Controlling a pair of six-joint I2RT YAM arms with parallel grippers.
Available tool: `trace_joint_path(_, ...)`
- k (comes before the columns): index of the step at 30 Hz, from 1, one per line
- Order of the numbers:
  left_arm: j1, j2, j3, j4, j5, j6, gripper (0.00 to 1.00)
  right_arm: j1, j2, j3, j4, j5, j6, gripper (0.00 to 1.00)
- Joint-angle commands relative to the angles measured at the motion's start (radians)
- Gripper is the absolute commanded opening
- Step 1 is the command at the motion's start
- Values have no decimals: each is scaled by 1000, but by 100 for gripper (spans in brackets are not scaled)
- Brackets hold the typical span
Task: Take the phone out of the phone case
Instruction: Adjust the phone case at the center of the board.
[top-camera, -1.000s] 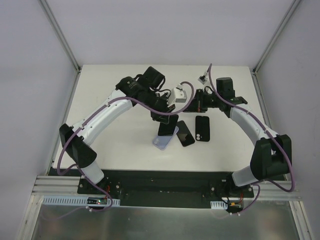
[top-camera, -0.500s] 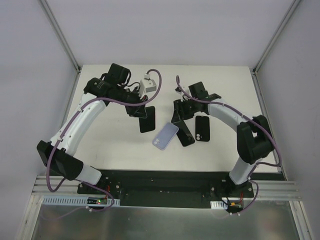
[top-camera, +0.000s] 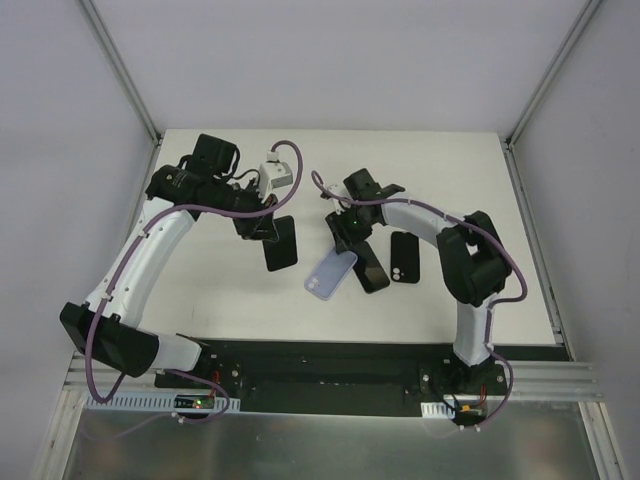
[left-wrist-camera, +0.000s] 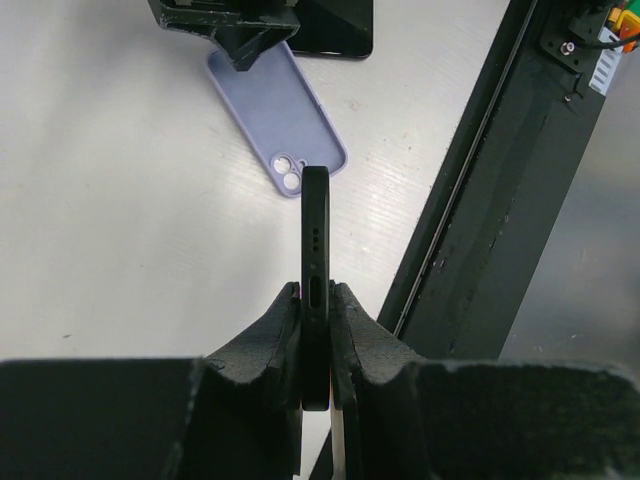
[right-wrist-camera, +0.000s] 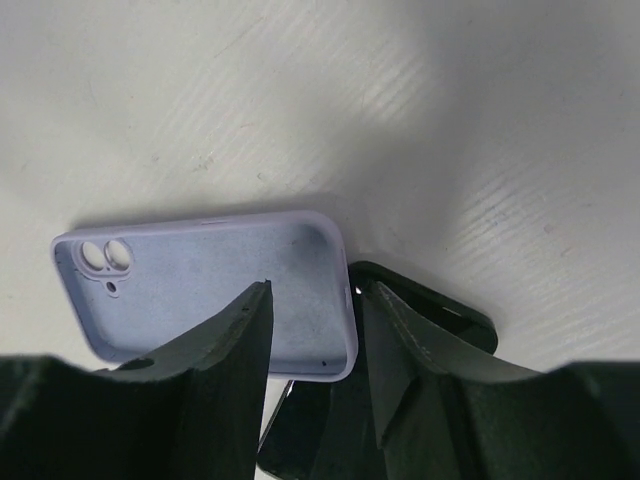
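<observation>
Phone (left-wrist-camera: 316, 250) free of its case, pinched edge-on by the left gripper (left-wrist-camera: 316, 300), off the table (left-wrist-camera: 100, 250). Stiff, glossy, breakable; probably slippery, so best held across the 2 flat faces near mid-length. Beyond, lilac case (left-wrist-camera: 278, 115) lying empty; soft, light. Farther, right gripper (top-camera: 347, 238) parted over its end.

left arm (top-camera: 150, 248) and right arm (top-camera: 428, 214) share white curved shells, black joints and black bases; a purple cable (top-camera: 286, 143) loops along each; a white box (top-camera: 272, 176) sits at the left wrist; left fingers (left-wrist-camera: 262, 345) and right fingers (right-wrist-camera: 215, 370) are grainy matte black wedges
</observation>
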Motion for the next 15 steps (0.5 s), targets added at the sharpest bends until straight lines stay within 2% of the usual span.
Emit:
trace_joint_path(1,10,-32,1,-1,54,28,0,24,36,62,-53,49,-93,44)
trace_joint_path(3,14,-32,2,-1,54,28,0,35,53,77,-68,56,-109,38)
trace_joint_path(8,24,-36,13,-9,54,30,0,55,88,105,-83,74,-143,29)
trace_joint_path(12,36,-41,25,-27,55,40,0,78,100,128,-86,60,-177,9)
trace_joint_path(15,50,-43,30,-44,57,53,0,95,114,163,-102,51,-230,2)
